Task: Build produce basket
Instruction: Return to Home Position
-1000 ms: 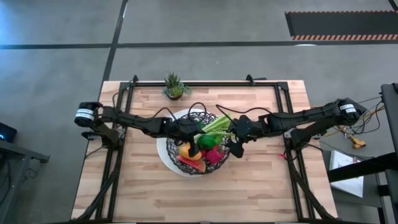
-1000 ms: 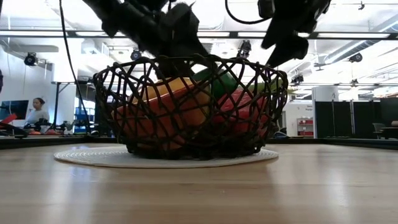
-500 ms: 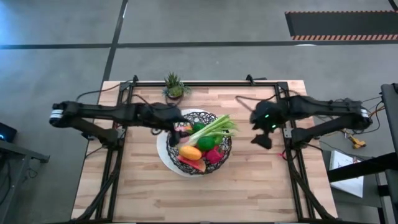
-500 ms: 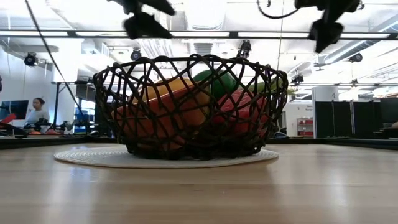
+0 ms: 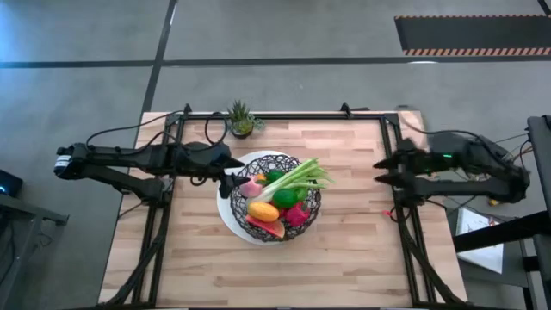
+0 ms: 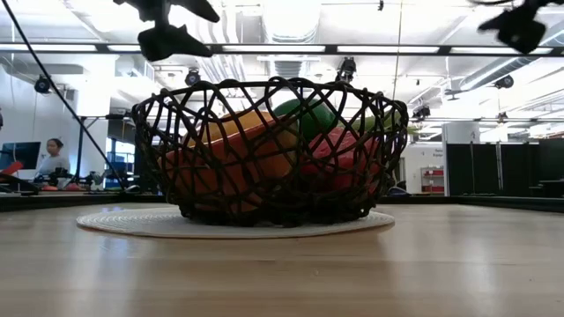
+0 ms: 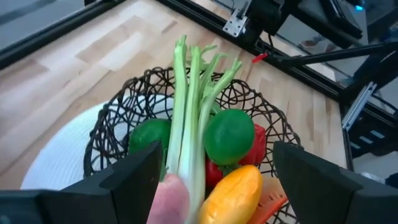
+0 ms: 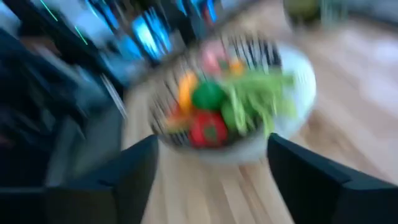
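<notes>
The black wire basket [image 5: 280,158] stands on its round white plate [image 5: 225,207] at the table's middle; it also shows in the low view [image 6: 264,150]. In it lie a green celery stalk [image 5: 299,177], two green pieces, an orange piece [image 5: 262,210], red pieces and a pink piece [image 5: 250,188]. My left gripper [image 5: 231,175] is open and empty, just left of the basket's rim and above it [image 7: 214,180]. My right gripper [image 5: 380,172] is open and empty near the table's right edge, well clear of the basket [image 8: 211,180].
A small spiky green potted plant [image 5: 241,120] stands at the table's far edge, left of centre. Bare wooden tabletop [image 5: 284,267] lies in front of the basket and to both sides. A black frame runs along the table's edges.
Both grippers have drawn back from above the basket and risen. My left gripper has gone toward the table's left edge and now stands beside the rim. My right gripper has gone farther, to the table's right edge. The produce lies still in the basket.
</notes>
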Controlling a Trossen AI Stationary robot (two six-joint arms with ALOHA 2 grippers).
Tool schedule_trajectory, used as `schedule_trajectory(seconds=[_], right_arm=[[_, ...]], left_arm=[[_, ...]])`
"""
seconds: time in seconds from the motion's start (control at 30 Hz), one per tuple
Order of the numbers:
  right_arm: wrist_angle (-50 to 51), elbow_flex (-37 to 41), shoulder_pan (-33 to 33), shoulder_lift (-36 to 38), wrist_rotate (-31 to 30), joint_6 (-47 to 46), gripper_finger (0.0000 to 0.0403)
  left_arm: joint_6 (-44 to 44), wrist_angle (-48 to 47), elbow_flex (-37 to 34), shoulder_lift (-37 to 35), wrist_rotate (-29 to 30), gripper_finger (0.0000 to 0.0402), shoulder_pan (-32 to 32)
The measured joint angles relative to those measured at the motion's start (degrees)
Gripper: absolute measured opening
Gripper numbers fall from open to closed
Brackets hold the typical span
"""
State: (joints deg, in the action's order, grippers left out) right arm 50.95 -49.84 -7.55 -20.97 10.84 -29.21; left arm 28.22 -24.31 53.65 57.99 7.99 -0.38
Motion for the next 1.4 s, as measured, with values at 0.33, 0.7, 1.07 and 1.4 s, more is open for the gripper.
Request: schedule_trajectory(seconds=[0.33, 0.7, 1.07, 1.4], right_arm=[[-2.8, 9.4, 0.0, 20.8, -6.2, 0.7, 0.0084], [-26.7, 20.7, 0.0, 15.8, -6.9, 13.4, 0.0008], [-39.9, 35.8, 0.0, 20.9, -6.2, 16.5, 0.0008], [-55.2, 46.6, 0.0, 21.0, -5.0, 20.1, 0.0008]], left_arm=[[1.6, 0.3, -0.5, -0.1, 0.0, 0.0287, 0.0], [1.8, 1.6, -0.6, -0.1, 0.0, 0.0287, 0.0], [1.8, 1.0, -0.5, 0.1, 0.0, 0.0287, 0.0], [4.5, 1.1, -0.7, 0.0, -0.2, 0.0287, 0.0]])
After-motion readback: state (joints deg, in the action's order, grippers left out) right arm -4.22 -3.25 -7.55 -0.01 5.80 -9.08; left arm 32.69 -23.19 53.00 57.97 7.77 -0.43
